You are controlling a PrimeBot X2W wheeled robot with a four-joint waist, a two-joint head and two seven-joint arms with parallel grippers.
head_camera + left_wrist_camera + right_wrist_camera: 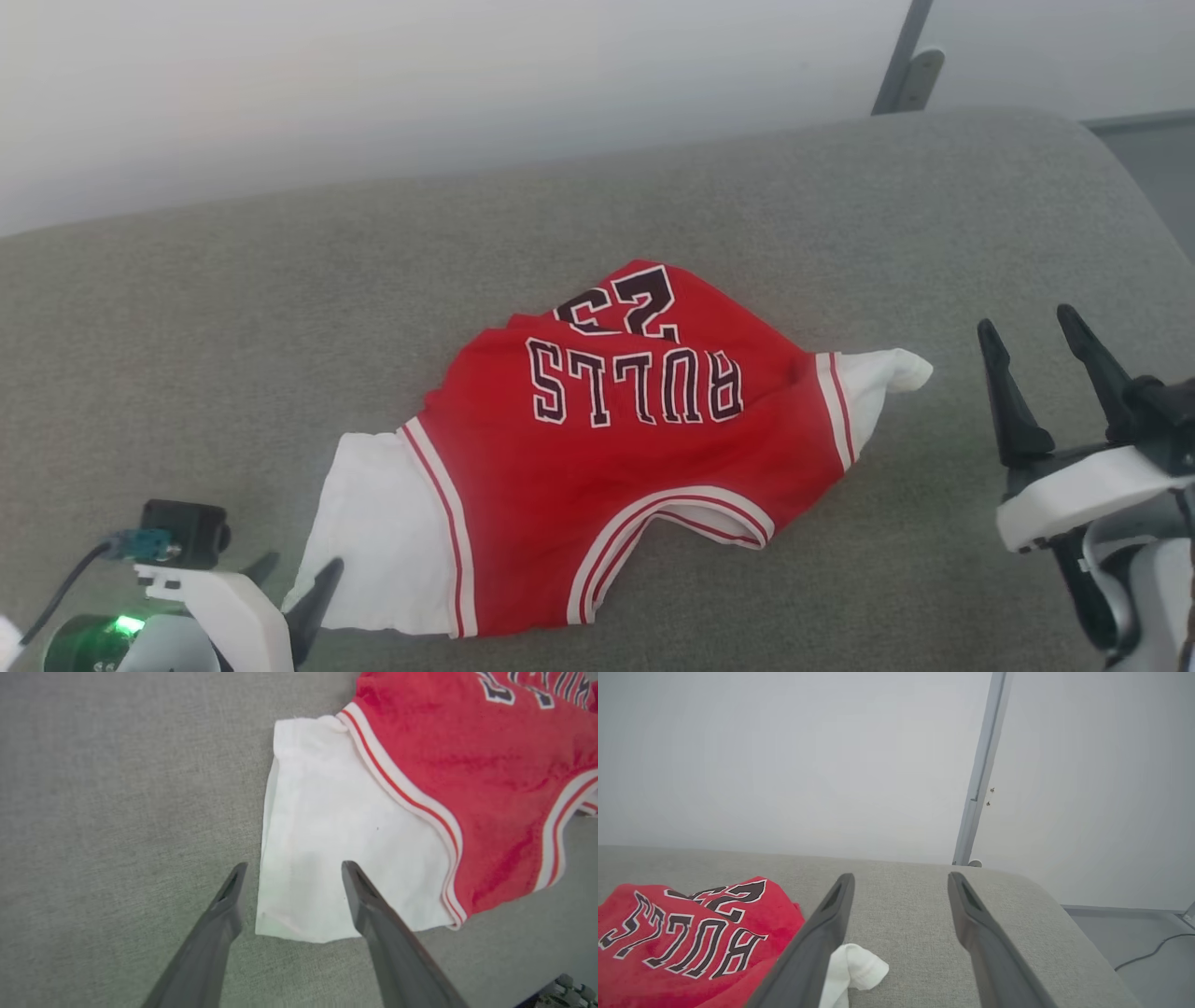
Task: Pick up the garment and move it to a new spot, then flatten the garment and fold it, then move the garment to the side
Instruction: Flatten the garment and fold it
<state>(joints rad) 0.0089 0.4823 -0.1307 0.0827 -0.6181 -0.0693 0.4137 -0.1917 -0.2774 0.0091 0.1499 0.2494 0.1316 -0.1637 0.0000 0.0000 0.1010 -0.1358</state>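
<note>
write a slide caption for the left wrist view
Open left end effector lined up on the white sleeve of a red jersey lying on grey upholstery

Soft even light, slight haze

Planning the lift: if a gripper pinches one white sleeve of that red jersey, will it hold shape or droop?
Probably droop: the garment lies rumpled, one sleeve twisted. It looks thin, so likely light. Pushed, it may bunch on the grey cushion rather than slide.
</note>
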